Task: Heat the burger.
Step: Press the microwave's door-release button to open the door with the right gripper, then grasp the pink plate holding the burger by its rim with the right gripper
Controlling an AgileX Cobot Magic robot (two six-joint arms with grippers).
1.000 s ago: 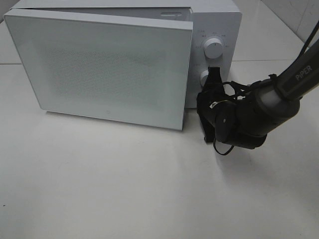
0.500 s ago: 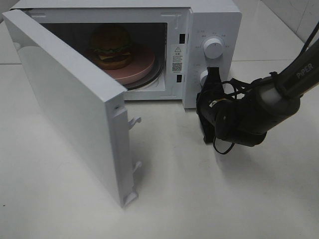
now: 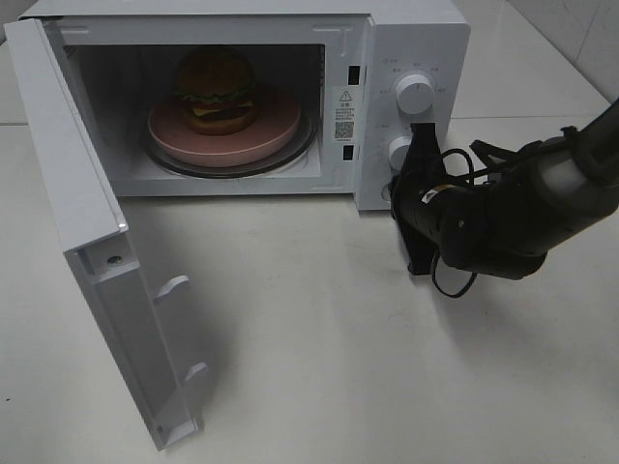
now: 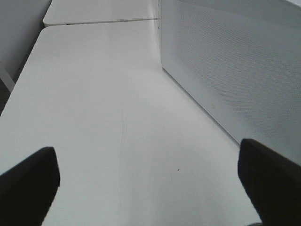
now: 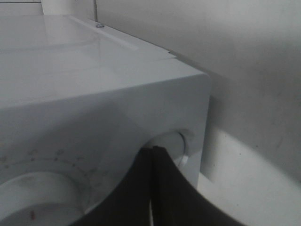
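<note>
At three o'clock of the high view, black right gripper closed, fingers pressed flat together, tips aimed toward twelve o'clock and just beside the lower round white knob of the control panel; contact with it impossible to judge. At twelve o'clock from the tips, larger white upper knob ringed by faint dial marks. Behind the gripper, toward two o'clock, thick black arm hanging over the white table.

Both knobs on the right-hand front of a boxy white microwave oven at twelve o'clock of the table, its door swung out toward nine o'clock, latch hooks facing three o'clock. Inside the cavity, burger with glossy brown bun, green lettuce, red tomato and yellow cheese, upright on a round pink plate, plate resting on the glass turntable.

Seen only by its own wrist camera, left gripper spread wide and empty, dark fingertips well apart, low over the table, with the door's perforated outer panel beside it.
</note>
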